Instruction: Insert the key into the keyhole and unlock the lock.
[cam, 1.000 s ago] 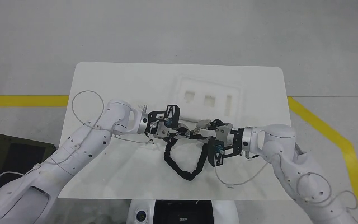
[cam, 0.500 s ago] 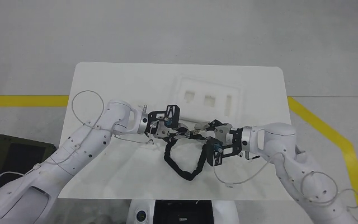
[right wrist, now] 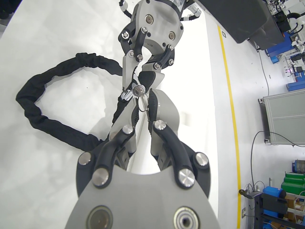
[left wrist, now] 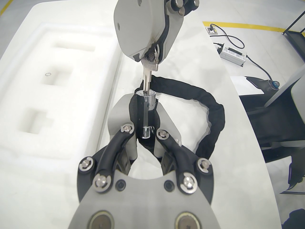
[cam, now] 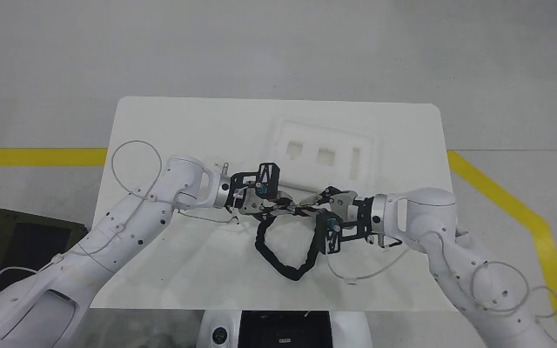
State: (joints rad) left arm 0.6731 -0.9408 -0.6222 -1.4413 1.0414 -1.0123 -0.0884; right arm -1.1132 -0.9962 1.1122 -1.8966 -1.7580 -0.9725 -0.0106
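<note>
Black fabric-sleeved chain lock droops limp onto the white tabletop; left gripper jaws clamp its rigid chrome cylinder. Right gripper jaws pinch the slippery silver key by its bow; I judge the tip entering the keyhole.

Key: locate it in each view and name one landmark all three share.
Top view: key at the table's middle, where the two arms meet.
Left wrist view: key in the far jaws, tip at the keyhole of the lock.
Right wrist view: key between the near jaws, against the lock.
Shared landmark: the black chain.
</note>
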